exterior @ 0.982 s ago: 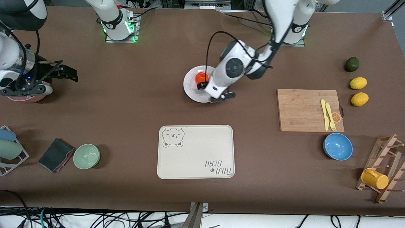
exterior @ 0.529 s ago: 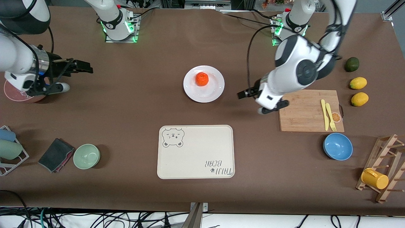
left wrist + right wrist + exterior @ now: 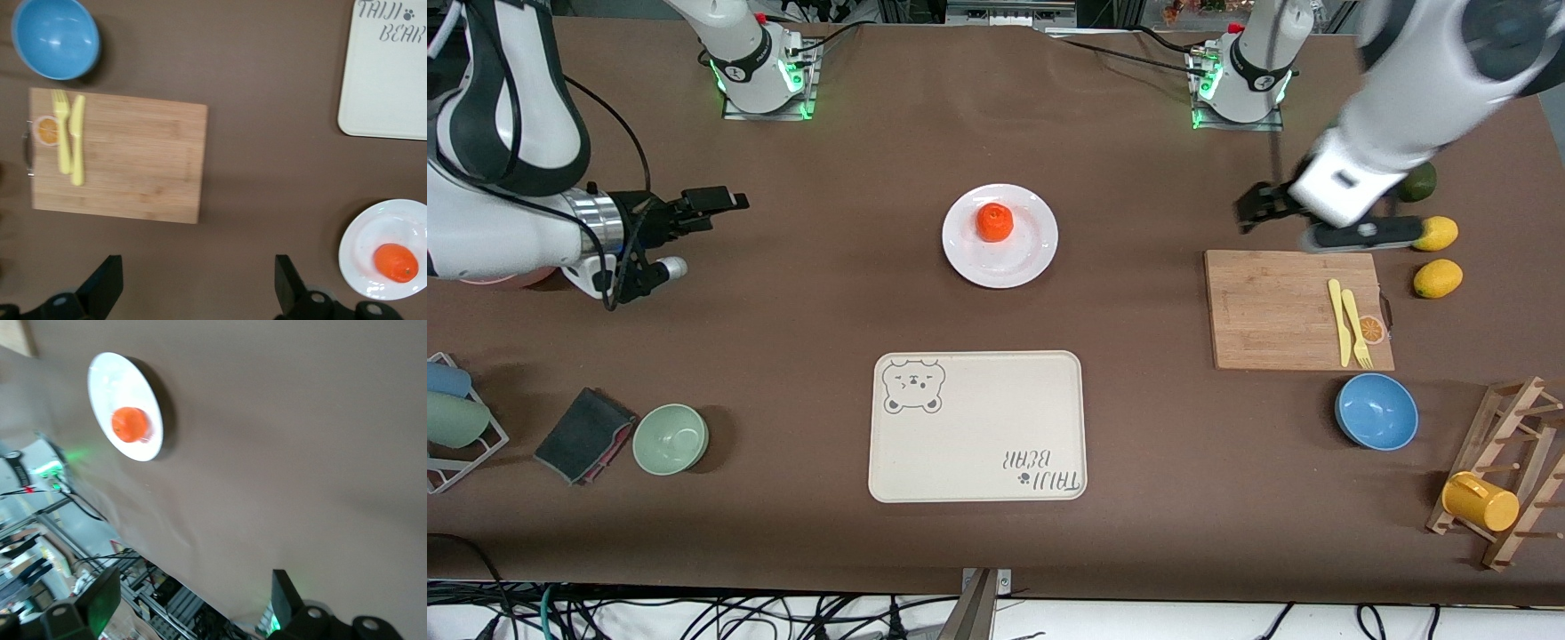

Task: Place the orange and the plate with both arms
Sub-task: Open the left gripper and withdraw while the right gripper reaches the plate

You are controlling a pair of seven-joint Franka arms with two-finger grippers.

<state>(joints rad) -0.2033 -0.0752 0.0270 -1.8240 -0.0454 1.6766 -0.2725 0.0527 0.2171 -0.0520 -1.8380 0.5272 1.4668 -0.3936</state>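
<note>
The orange (image 3: 994,221) sits on the white plate (image 3: 1033,252) in the middle of the table, between the arms' bases and the tray. My left gripper (image 3: 1316,231) is open and empty, up in the air over the cutting board's edge, well off the plate. Its wrist view (image 3: 197,293) shows the orange (image 3: 395,262) on the plate (image 3: 373,230). My right gripper (image 3: 689,218) is open and empty over bare table toward the right arm's end, pointing at the plate. Its wrist view (image 3: 193,607) shows the orange (image 3: 130,425) and plate (image 3: 117,380) at a distance.
A cream bear tray (image 3: 978,444) lies nearer the camera than the plate. A wooden cutting board (image 3: 1272,311) with yellow cutlery, a blue bowl (image 3: 1376,411), two lemons (image 3: 1433,233) and a mug rack (image 3: 1507,471) are at the left arm's end. A green bowl (image 3: 671,438) and a cloth (image 3: 583,434) are at the right arm's end.
My left gripper let go of the orange on the plate and swung away toward the cutting board, rising. My right gripper moved from the table's end toward the plate.
</note>
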